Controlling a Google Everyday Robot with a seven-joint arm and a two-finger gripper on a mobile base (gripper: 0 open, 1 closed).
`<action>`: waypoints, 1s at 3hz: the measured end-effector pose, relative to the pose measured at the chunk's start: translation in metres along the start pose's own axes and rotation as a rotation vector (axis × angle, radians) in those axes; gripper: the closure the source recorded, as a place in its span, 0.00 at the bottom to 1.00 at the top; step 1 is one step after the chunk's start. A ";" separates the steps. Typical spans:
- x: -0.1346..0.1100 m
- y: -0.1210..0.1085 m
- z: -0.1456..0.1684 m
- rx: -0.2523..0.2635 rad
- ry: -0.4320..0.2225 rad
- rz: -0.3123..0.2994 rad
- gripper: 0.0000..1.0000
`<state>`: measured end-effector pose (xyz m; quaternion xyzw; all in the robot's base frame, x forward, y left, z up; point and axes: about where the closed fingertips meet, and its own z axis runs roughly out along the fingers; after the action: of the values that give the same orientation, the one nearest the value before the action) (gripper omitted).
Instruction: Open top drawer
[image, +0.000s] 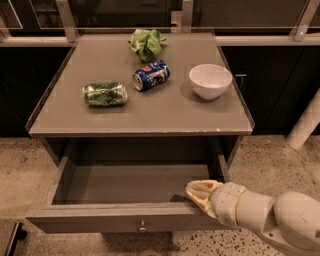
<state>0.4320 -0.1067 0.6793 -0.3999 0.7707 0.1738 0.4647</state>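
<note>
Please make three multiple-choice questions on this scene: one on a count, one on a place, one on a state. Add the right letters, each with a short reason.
1. How many cans lie on the table? A) one B) four C) two
2. Where is the gripper? A) above the table B) at the top drawer's front edge, near its right end C) behind the table
3. What state is the top drawer in? A) pulled open B) shut C) lifted out
Key: 1 C, a green can and a blue can; 2 B, it is at the panel's top edge; 3 A, its inside shows.
</note>
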 end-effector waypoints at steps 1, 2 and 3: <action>0.000 -0.002 -0.018 0.044 -0.014 0.020 0.82; 0.001 -0.003 -0.019 0.045 -0.013 0.020 0.59; 0.001 -0.003 -0.019 0.045 -0.013 0.020 0.36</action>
<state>0.4231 -0.1209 0.6881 -0.3805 0.7754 0.1636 0.4766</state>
